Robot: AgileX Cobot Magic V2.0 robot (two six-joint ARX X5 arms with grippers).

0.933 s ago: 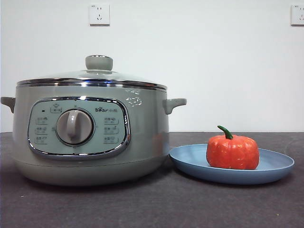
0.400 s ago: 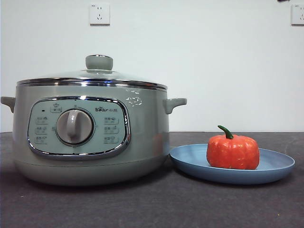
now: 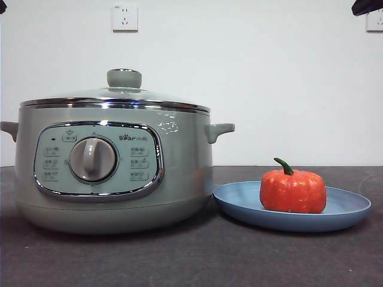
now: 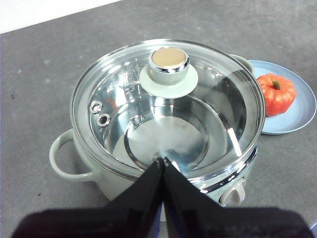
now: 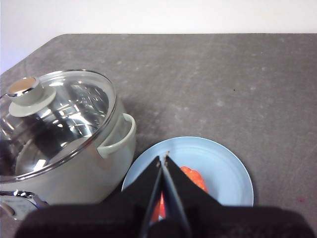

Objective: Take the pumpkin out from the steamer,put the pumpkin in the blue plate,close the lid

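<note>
**Pumpkin on the plate, lid on the pot**

The steamer (image 3: 114, 170) is sitting on the left part of the dark gray counter (image 3: 191, 257). It is big, round and pale green, with a smooth, slightly shiny side. A shiny metal ring is running around its control panel, and a round dial is sticking out in the middle. Two small curved handles are poking out from its sides.

The lid (image 4: 168, 106) is resting flat on top of the steamer. It is clear glass with a bright metal rim, so the shiny inside of the pot is showing through. A stubby green knob with a metal top is standing in its middle.

The blue plate (image 3: 344, 212) is lying just to the right of the steamer, very near it. It is wide, shallow and dull light blue. The pumpkin (image 3: 292, 190) is sitting upright on it. It is orange-red with bumpy ribs and a curved dark green stem.

The left tool (image 4: 163, 160) is hanging above the steamer's near rim, its two black jaws pressed together and pinching nothing. The right tool (image 5: 163, 158) is hanging above the blue plate, its jaws also pressed together and pinching nothing. In the front view the arms are showing only as dark tips at the top corners.
</note>
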